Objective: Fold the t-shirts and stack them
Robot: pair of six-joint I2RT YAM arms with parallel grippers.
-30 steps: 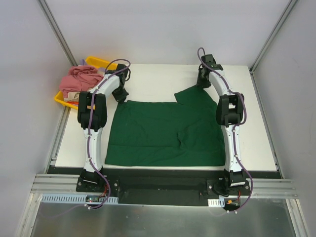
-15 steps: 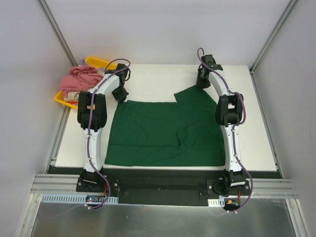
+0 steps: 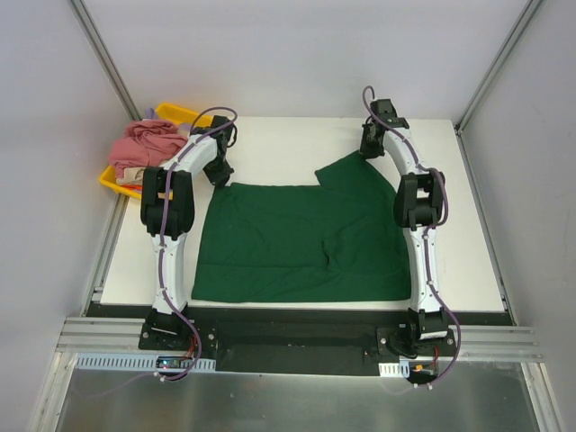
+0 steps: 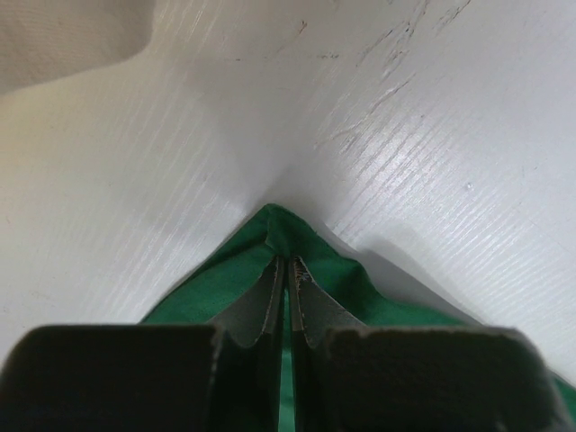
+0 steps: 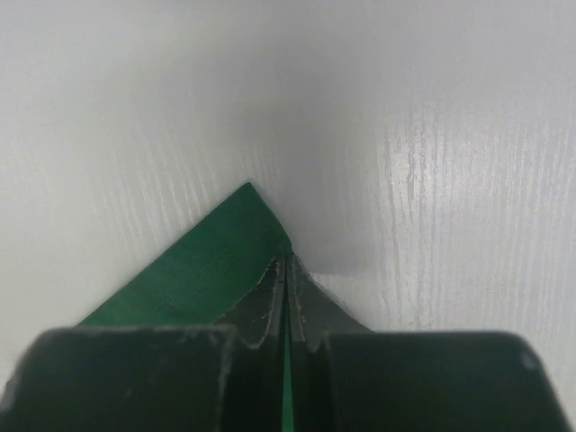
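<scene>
Spread over the white desk (image 3: 288, 144), a dark green short-sleeved cloth t-shirt (image 3: 297, 238) is laid mostly flat, with a crease running through its near-right part. Its far-left corner (image 4: 234, 279) is clamped between the jaws of the left arm (image 3: 171, 207), which are seen pressed together on green cloth in the left wrist view. Its far-right corner (image 5: 198, 270), on a flap drawn out beyond the far edge, is pinched likewise by the closed jaws of the right arm (image 3: 416, 202). Left of and beyond the green t-shirt, a crumpled dusty pink t-shirt (image 3: 148, 139) is heaped in a shallow yellow plastic tray (image 3: 180, 112), with a strip of beige cloth (image 3: 132, 171) showing beneath it. The tray is kept apart from the green t-shirt.
</scene>
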